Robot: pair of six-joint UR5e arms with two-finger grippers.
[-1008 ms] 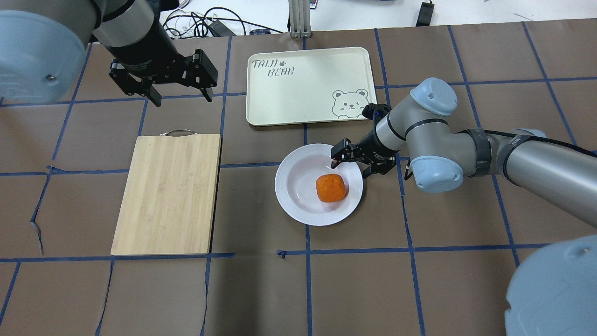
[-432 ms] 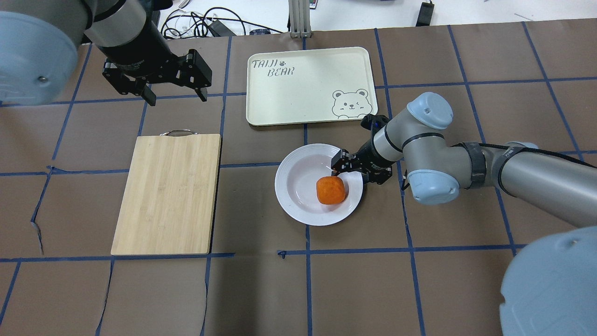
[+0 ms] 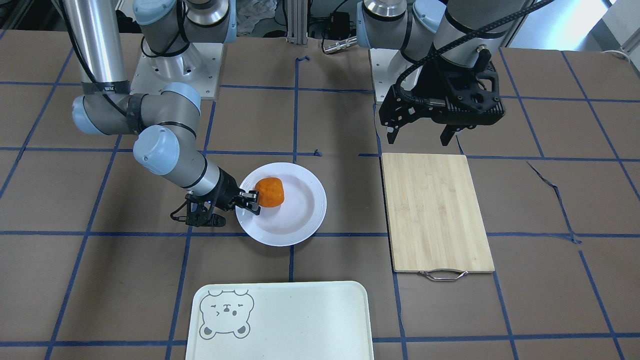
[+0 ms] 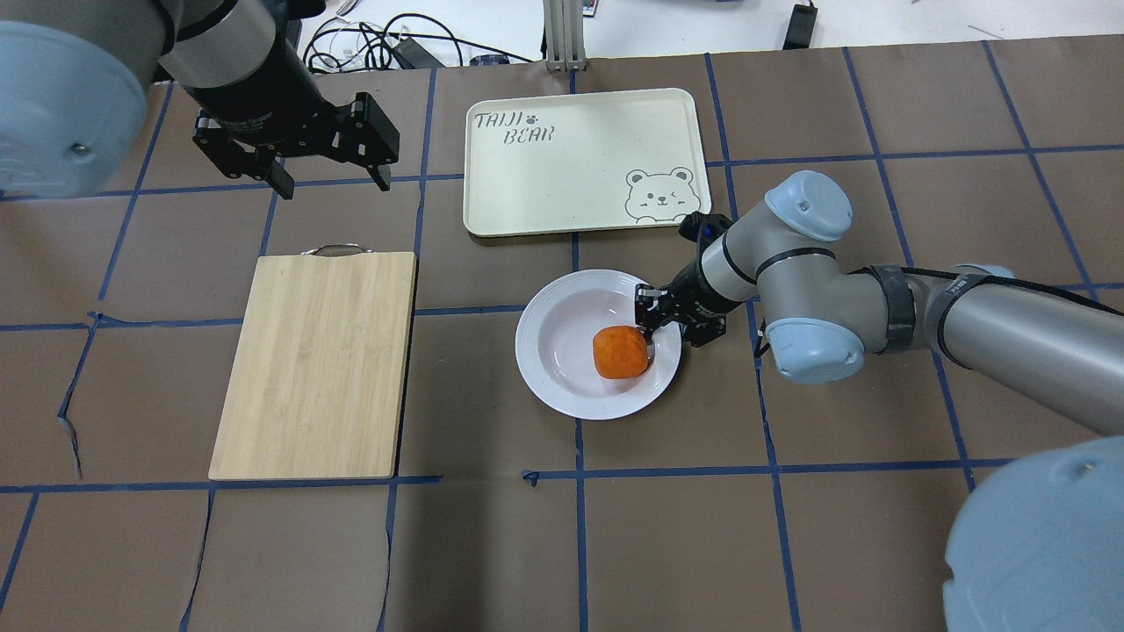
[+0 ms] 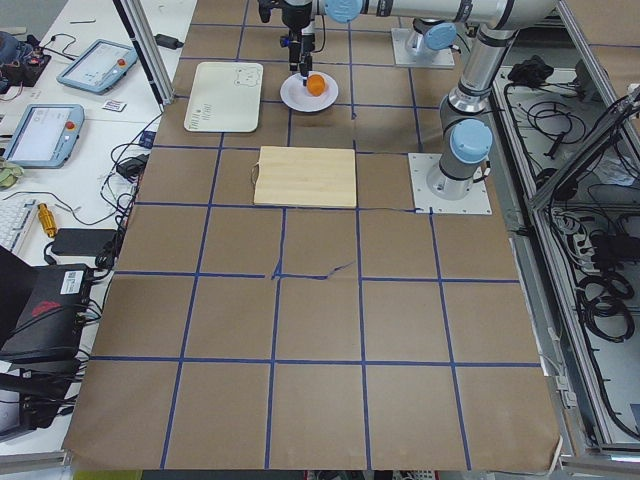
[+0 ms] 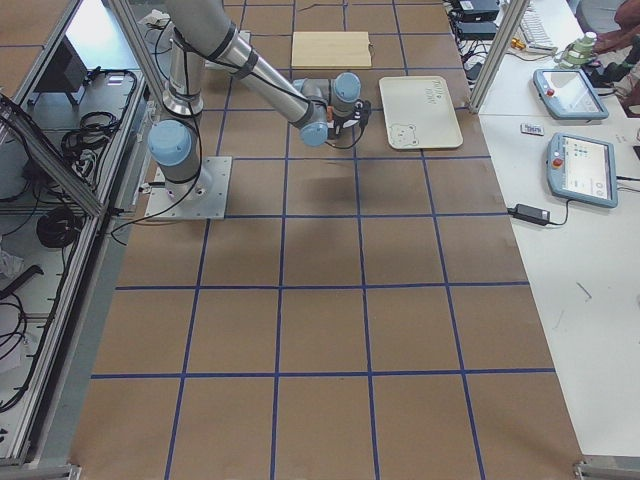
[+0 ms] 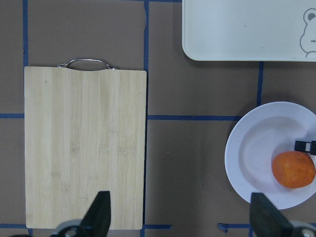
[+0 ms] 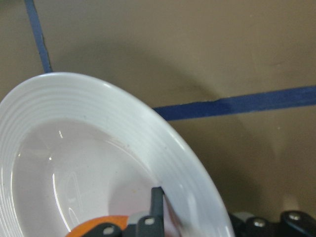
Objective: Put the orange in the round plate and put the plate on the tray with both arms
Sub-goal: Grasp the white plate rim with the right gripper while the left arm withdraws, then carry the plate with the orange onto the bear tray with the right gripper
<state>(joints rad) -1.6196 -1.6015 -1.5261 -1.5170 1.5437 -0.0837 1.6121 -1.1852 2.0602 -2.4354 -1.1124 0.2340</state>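
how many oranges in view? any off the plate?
1. The orange sits in the round plate. There is none on the tray or the cutting board. The arms cover a little of the table, so a hidden one is possible but unlikely.

A brown counter (image 4: 790, 544) has blue tape lines across it. In the middle sits a white round plate (image 4: 560, 338). A small orange (image 4: 621, 351) lies in it, on the right side of the dip. The right gripper (image 4: 654, 326) comes in from the right of the frame. Its jaws pinch the plate's right rim, just beside the orange. A cream tray (image 4: 571, 175) with a bear face lies above the plate, apart from it. On the left lies a wooden cutting board (image 4: 316, 364). At the upper left the left gripper (image 4: 334, 186) hangs above the board, its jaws spread wide and holding nothing.
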